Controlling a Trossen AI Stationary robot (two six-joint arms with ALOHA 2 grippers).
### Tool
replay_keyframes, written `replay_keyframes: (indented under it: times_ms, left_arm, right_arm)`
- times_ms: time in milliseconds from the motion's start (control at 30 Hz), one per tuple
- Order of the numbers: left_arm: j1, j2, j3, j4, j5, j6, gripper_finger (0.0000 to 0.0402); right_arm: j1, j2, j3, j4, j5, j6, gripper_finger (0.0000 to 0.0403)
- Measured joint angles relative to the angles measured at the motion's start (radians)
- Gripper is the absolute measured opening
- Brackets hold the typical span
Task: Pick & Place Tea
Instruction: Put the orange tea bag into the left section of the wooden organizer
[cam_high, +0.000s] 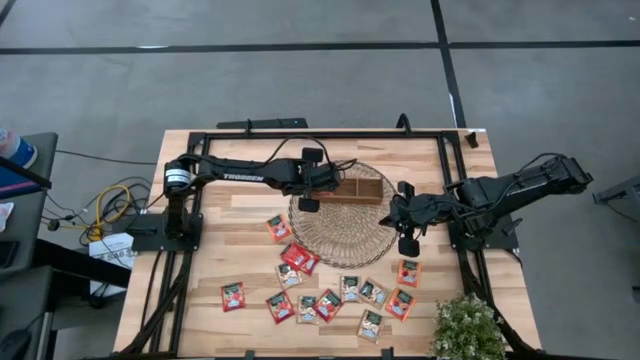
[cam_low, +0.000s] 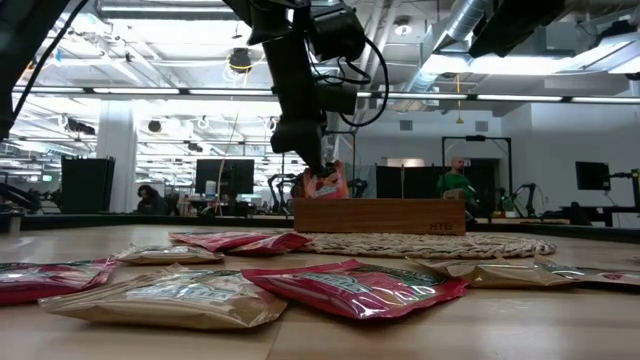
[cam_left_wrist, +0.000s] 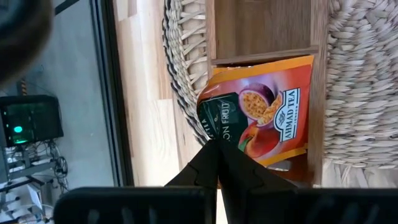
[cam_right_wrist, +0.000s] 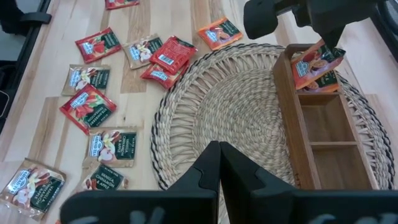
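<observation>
My left gripper (cam_left_wrist: 217, 152) stands over the left end of the wooden tray (cam_right_wrist: 323, 118) and is shut on an orange tea sachet (cam_left_wrist: 261, 112). The tray lies on the round wicker mat (cam_high: 340, 225). The low view shows this gripper (cam_low: 316, 165) with the sachet (cam_low: 327, 183) just above the tray's wall (cam_low: 380, 215). My right gripper (cam_right_wrist: 219, 152) is shut and touches nothing; it hangs over the mat's right edge (cam_high: 408, 238). Several red and pale sachets (cam_high: 330, 295) lie flat on the table near the mat. My left gripper pinches the orange sachet between its two fingers at the edge by the dark green label (cam_left_wrist: 214, 134), coming from above and pointing down. The sachet hangs below the fingers, slightly tilted (cam_right_wrist: 314, 67). Its lower part dips into the tray's left end compartment; whether it touches the bottom, I cannot tell.
The tray's middle (cam_right_wrist: 323, 121) and right (cam_right_wrist: 339, 165) compartments are bare. A potted plant (cam_high: 468, 325) stands at the table's near right corner. Black frame rails (cam_high: 300, 135) run along the table's far and side edges. People and screens show in the room behind.
</observation>
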Motion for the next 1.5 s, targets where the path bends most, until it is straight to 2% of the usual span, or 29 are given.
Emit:
replay_keyframes:
  times_ms: [667,1167,1367,1500]
  left_arm:
    - [0.000,0.000,0.000,-0.024,-0.024,0.022,0.0001]
    - [0.000,-0.001,0.000,-0.025,-0.049,0.025,0.0080]
    - [-0.009,-0.004,0.000,-0.046,-0.157,0.047,0.0081]
    - [-0.032,-0.021,0.000,-0.109,-0.136,0.018,0.0076]
  right_arm:
    - [0.000,0.000,0.000,0.000,0.000,0.000,0.0000]
    - [0.000,0.000,0.000,0.000,0.000,0.000,0.0000]
    - [0.000,0.000,0.000,0.000,0.000,0.000,0.0000]
    - [0.000,0.000,0.000,0.000,-0.001,0.000,0.0000]
